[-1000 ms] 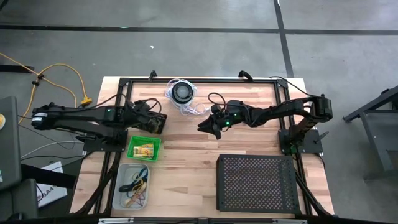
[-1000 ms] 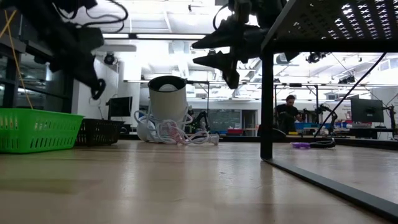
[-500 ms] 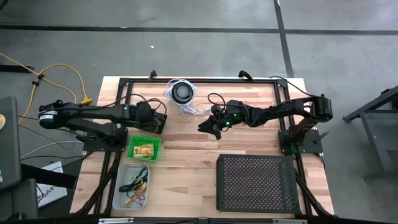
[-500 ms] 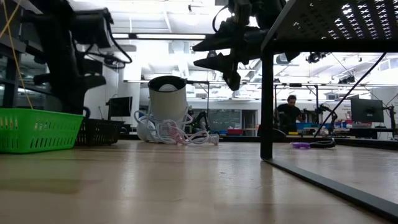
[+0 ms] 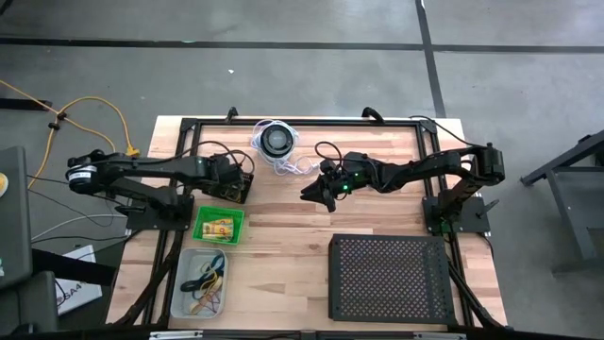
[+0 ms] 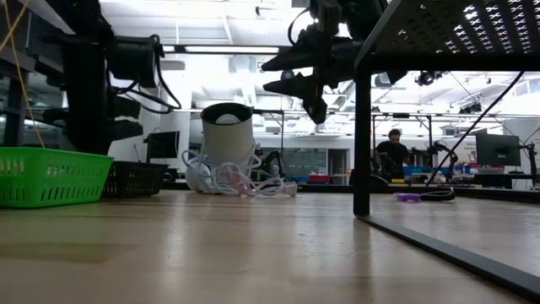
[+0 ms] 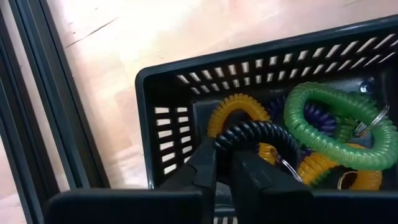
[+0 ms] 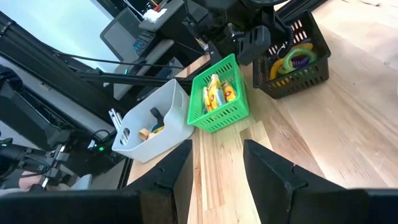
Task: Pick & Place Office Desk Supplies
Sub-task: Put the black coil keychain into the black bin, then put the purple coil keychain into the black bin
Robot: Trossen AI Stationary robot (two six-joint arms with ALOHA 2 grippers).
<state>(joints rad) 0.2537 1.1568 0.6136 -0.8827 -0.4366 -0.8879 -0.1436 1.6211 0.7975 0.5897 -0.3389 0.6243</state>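
Left wrist view showed the left gripper [image 7: 222, 163] inside the black slotted basket [image 7: 163, 84], its two dark fingers [image 7: 202, 169] pressed nearly together and pinching the black coiled loop [image 7: 258, 132] where it arched over their tips. Around that loop lay the other coils in the same basket: a green coil [image 7: 339, 127] on top, an orange-yellow coil [image 7: 236, 109] behind the black one, and a purple coil [image 7: 320, 118] partly hidden under the green. High view placed the basket [image 5: 234, 186] at the table's left side, just beyond the green basket [image 5: 218, 225], which held small yellow packets [image 5: 219, 227], and the white bin [image 5: 203, 283] nearest the table's front edge, which held thin rubber-band loops [image 5: 208, 279]. The right gripper [image 5: 319, 195] hung above the bare wood near the table's middle, fingers spread apart and holding nothing, as the right wrist view confirmed, with its two fingers [image 8: 277, 171] well separated over the planks. A white cylinder with a black-rimmed open top and white coiled cord [image 5: 276, 142] sat near the table's far edge, and the large black perforated tray [image 5: 391, 279] occupied the front right corner. Low view showed the right gripper [image 6: 305, 80] raised clear of the table surface [image 6: 253, 245].
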